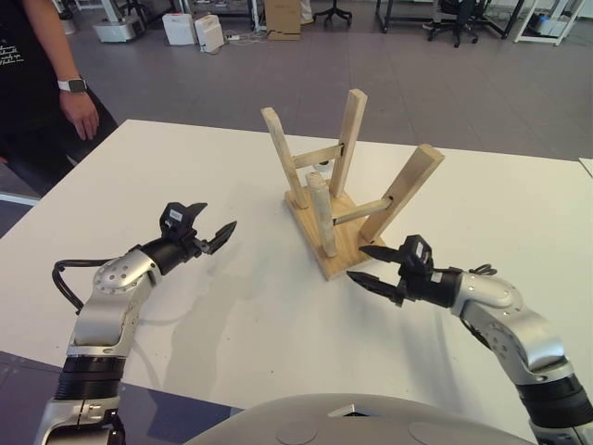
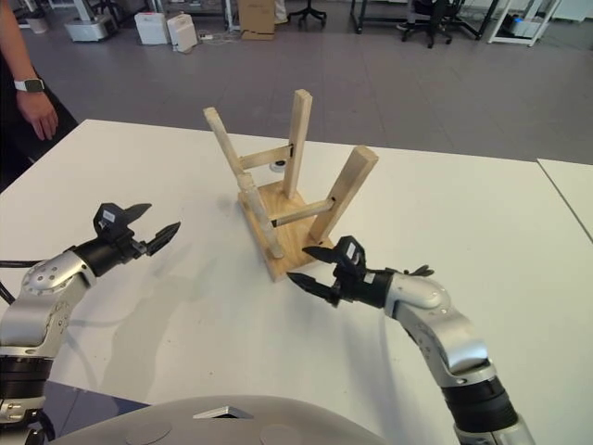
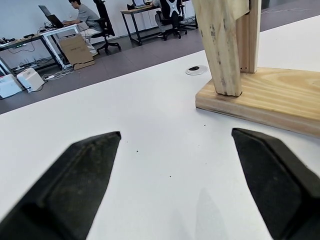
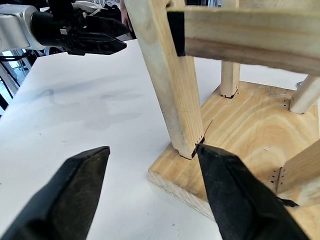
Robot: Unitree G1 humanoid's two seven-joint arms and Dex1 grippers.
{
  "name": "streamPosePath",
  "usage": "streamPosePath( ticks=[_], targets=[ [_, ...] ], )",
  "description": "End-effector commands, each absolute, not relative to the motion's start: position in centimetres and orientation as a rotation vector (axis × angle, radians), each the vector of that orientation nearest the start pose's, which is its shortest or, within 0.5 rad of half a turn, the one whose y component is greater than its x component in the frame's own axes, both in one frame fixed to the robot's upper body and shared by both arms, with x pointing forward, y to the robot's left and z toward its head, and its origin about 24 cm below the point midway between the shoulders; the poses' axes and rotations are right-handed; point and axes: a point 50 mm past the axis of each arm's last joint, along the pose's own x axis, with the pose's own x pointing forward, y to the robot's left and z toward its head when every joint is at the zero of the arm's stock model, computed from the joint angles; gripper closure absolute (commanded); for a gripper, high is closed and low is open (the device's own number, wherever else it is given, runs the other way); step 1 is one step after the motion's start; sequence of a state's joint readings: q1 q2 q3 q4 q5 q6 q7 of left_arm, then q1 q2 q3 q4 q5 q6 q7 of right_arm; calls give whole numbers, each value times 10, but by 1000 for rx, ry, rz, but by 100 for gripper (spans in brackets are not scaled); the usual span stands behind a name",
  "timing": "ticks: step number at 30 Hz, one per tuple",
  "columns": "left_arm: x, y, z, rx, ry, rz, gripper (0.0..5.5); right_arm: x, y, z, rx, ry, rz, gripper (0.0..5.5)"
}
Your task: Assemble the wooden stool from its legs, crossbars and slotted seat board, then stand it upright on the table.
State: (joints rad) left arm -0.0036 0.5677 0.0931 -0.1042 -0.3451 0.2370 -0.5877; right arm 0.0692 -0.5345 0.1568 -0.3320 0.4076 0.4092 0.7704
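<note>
The wooden stool stands upside down in the middle of the white table (image 1: 185, 176). Its seat board (image 1: 347, 246) lies flat, and its legs (image 1: 408, 190) point up, joined by crossbars (image 1: 317, 156). My left gripper (image 1: 219, 215) hovers open to the left of the stool, pointing at it, with nothing between its fingers. In the left wrist view the seat board (image 3: 270, 100) lies beyond the open gripper (image 3: 176, 134). My right gripper (image 1: 356, 261) is open at the seat board's near corner. In the right wrist view one fingertip (image 4: 210, 155) is at the base of the nearest leg (image 4: 170, 80).
A round cable grommet (image 2: 278, 165) sits in the table just behind the stool. A black cable (image 1: 65, 278) loops beside my left arm near the table's front left edge. Bare tabletop extends left and right of the stool. Another table's edge (image 1: 587, 165) shows at the far right.
</note>
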Motion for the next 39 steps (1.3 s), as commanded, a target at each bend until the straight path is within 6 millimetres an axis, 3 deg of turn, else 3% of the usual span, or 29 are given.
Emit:
streamPosePath(
  ticks=[1, 13, 18, 21, 24, 28, 32, 36, 39],
  targets=[
    [247, 234, 83, 173, 158, -515, 140, 222, -142, 58, -99, 273, 971, 227],
    [245, 232, 76, 139, 171, -507, 140, 249, -97, 55, -59, 154, 866, 227],
    [243, 237, 77, 141, 171, -491, 137, 253, -96, 55, -48, 144, 911, 332],
    [237, 247, 78, 157, 175, -459, 137, 250, -95, 55, -23, 149, 991, 359],
    [230, 259, 78, 177, 185, -429, 137, 242, -108, 55, -16, 181, 1125, 363],
    [222, 265, 78, 172, 199, -436, 137, 235, -157, 68, 22, 278, 1339, 370],
    [215, 266, 76, 158, 217, -458, 137, 245, -204, 78, -105, 347, 1386, 408],
    [220, 259, 75, 142, 205, -496, 137, 251, -201, 75, -132, 411, 1367, 412],
    [226, 251, 71, 150, 208, -553, 137, 241, -198, 69, -176, 463, 1440, 335]
  ],
)
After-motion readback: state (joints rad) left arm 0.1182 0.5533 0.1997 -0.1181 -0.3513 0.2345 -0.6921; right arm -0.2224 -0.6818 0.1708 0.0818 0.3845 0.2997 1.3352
